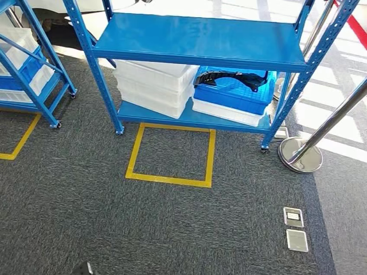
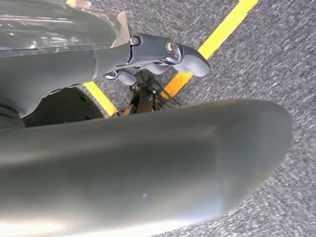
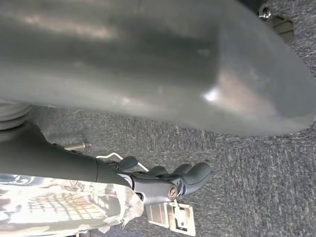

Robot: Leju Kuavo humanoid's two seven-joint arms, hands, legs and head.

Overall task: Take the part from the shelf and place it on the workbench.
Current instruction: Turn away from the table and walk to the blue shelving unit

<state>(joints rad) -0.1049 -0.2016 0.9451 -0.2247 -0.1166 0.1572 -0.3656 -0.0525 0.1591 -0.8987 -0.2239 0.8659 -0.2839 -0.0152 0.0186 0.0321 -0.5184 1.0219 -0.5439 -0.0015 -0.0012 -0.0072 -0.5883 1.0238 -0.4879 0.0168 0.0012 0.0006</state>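
A black part [image 1: 233, 77] lies in a blue bin [image 1: 235, 96] on the lower level of the blue shelf [image 1: 199, 37], at its right side in the head view. The bin rests on a white tray. My left hand [image 2: 164, 54] hangs over the grey carpet above a yellow tape line [image 2: 219, 34], fingers stretched out, holding nothing. My right hand [image 3: 168, 180] also hangs over the carpet with its fingers extended and empty. Both hands are far from the shelf.
Stacked white bins [image 1: 153, 86] fill the lower shelf's left half. A yellow taped square [image 1: 171, 179] marks the carpet before the shelf. A chrome stanchion base [image 1: 300, 154] stands at the right; floor socket plates [image 1: 294, 217] lie nearer. Another blue rack [image 1: 26, 63] stands left.
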